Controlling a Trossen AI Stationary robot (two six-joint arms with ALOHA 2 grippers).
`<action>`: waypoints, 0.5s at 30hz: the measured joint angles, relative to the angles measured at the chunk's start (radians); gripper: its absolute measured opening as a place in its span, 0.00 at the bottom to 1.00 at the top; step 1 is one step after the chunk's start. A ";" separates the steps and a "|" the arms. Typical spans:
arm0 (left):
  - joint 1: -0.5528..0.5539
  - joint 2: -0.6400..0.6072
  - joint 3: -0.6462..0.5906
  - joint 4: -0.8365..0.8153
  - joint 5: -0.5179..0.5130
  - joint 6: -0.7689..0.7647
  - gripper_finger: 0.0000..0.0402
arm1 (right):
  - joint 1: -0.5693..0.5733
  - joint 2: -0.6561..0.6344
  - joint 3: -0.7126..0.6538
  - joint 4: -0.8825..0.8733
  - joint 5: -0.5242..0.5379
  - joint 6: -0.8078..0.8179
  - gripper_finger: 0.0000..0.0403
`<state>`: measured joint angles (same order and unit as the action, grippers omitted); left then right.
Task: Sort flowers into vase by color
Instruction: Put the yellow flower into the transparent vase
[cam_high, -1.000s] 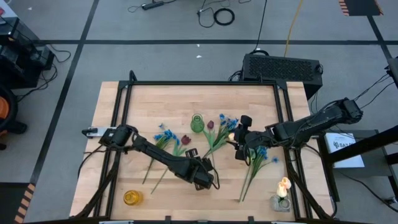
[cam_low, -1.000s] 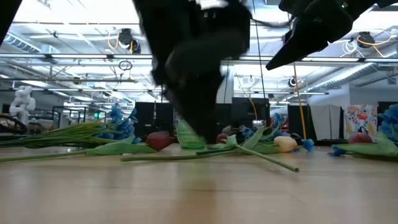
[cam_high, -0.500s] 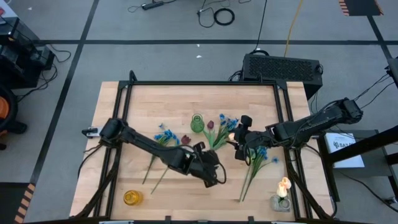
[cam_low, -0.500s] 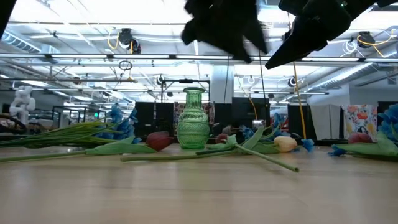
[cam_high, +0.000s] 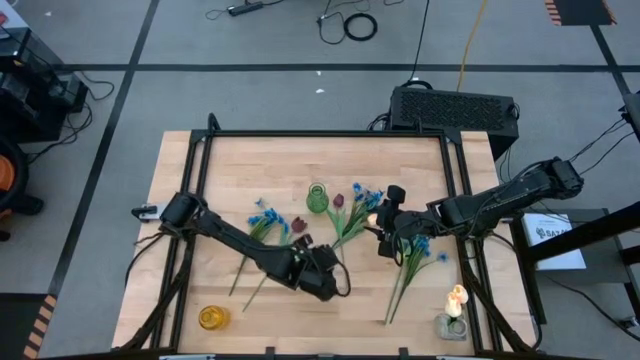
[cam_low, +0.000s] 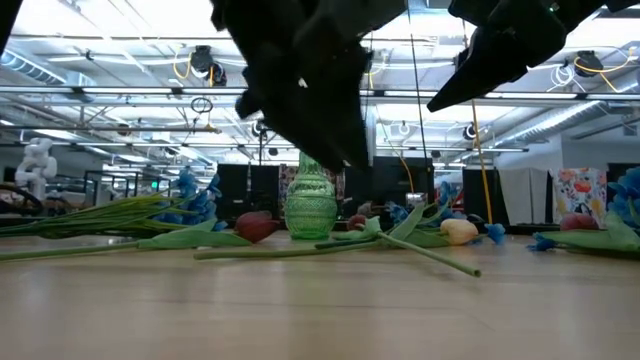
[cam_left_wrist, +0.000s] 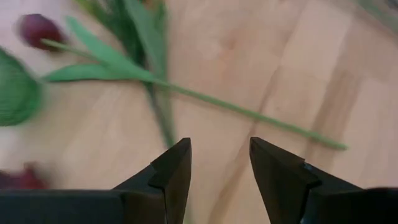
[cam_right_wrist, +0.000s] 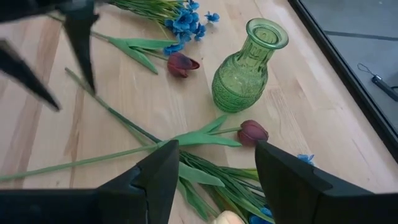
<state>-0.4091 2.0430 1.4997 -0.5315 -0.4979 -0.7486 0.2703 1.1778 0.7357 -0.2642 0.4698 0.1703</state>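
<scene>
Left gripper (cam_left_wrist: 219, 163) hovers, jaws apart, over a green stem (cam_left_wrist: 249, 113).

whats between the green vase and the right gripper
A dark red tulip with its green leaves lies on the wood between the green vase and the right gripper, clearest in the right wrist view.

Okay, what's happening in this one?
Two arms are sorting artificial flowers into vases by color. The left claw hovers open and empty over bare wood near a green stem. The right claw waits open above the flower pile beside the green vase. Two cream tulips already stand in a small vase.
</scene>
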 joint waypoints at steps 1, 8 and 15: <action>-0.001 -0.001 -0.024 0.047 0.000 -0.006 0.42 | 0.000 0.000 0.000 0.000 0.000 -0.006 0.50; 0.000 -0.014 -0.122 0.077 -0.103 -0.073 0.42 | 0.000 0.000 0.000 -0.002 0.000 -0.014 0.50; 0.002 -0.034 -0.163 0.077 -0.032 -0.024 0.42 | 0.000 0.000 0.000 -0.003 0.000 -0.029 0.50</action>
<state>-0.4076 2.0090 1.3372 -0.4542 -0.5301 -0.7724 0.2699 1.1774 0.7357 -0.2672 0.4698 0.1413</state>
